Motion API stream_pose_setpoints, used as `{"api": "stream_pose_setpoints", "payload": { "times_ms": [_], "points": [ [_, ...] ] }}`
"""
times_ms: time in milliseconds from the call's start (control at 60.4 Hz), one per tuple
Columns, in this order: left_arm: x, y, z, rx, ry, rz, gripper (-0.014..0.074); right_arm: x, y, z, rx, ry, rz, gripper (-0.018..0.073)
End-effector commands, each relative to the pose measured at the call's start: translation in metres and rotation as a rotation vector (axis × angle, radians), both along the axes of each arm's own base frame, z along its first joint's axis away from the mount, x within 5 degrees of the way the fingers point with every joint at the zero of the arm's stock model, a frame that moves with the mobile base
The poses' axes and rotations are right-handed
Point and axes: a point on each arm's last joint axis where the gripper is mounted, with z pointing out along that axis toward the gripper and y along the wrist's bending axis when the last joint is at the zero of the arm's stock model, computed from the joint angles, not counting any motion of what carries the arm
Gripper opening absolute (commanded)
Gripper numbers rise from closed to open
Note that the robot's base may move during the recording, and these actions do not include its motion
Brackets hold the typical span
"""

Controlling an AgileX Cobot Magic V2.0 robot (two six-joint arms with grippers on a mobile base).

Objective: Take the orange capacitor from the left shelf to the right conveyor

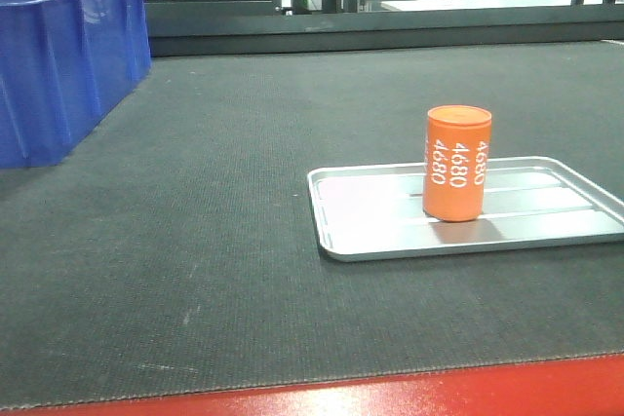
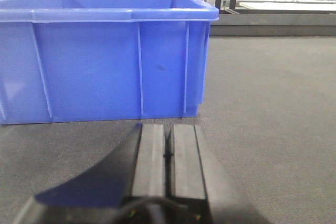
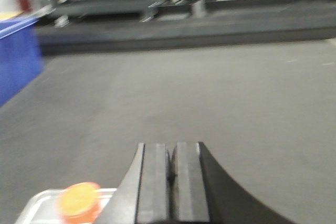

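1. The orange capacitor point(image 1: 457, 164) stands upright on a shallow silver tray point(image 1: 370, 231), white "4680" print facing the front camera.
2. The tray lies flat on the right conveyor point(image 1: 195, 241), at about 4 o'clock from belt centre in the front view; the red front edge point(image 1: 439, 392) runs along the bottom.
3. A blue bin point(image 1: 58, 65) sits on the belt at 10 o'clock, well apart from the tray.
4. Left gripper point(image 2: 167, 153): jaws pressed together, pads touching, holding nothing; it points at the blue bin wall at 12 o'clock, just above the belt.
5. Right gripper point(image 3: 170, 169): jaws closed, nothing between them. View is blurred.
6. In the right wrist view the capacitor top shows at 8 o'clock of the jaws, near the middle of the tray, not touching the gripper.
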Motion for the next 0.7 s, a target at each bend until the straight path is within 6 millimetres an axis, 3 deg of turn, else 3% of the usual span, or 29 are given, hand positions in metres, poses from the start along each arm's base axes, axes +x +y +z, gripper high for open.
{"api": "stream_pose_setpoints", "payload": {
  "times_ms": [0,149,315,481,679],
  "points": [
    [0.0,0.0,0.001,-0.007,-0.071,-0.001,-0.0126,-0.01,-0.004,0.009,-0.024,-0.125,-0.032,0.0056],
    [0.0,0.0,0.001,-0.007,-0.071,-0.001,-0.0126,-0.036,-0.006,-0.012,-0.035,-0.184,-0.037,0.0056],
    [0.0,0.0,0.001,-0.007,-0.071,-0.001,-0.0126,-0.059,-0.008,-0.049,-0.028,-0.213,-0.06,0.0056],
    [0.0,0.0,0.001,-0.007,-0.071,-0.001,-0.0126,-0.061,-0.01,-0.079,0.001,-0.16,-0.099,0.0056],
    [0.0,0.0,0.001,-0.007,-0.071,-0.001,-0.0126,-0.06,-0.01,-0.084,0.001,-0.14,-0.099,0.0056]
  ]
}}
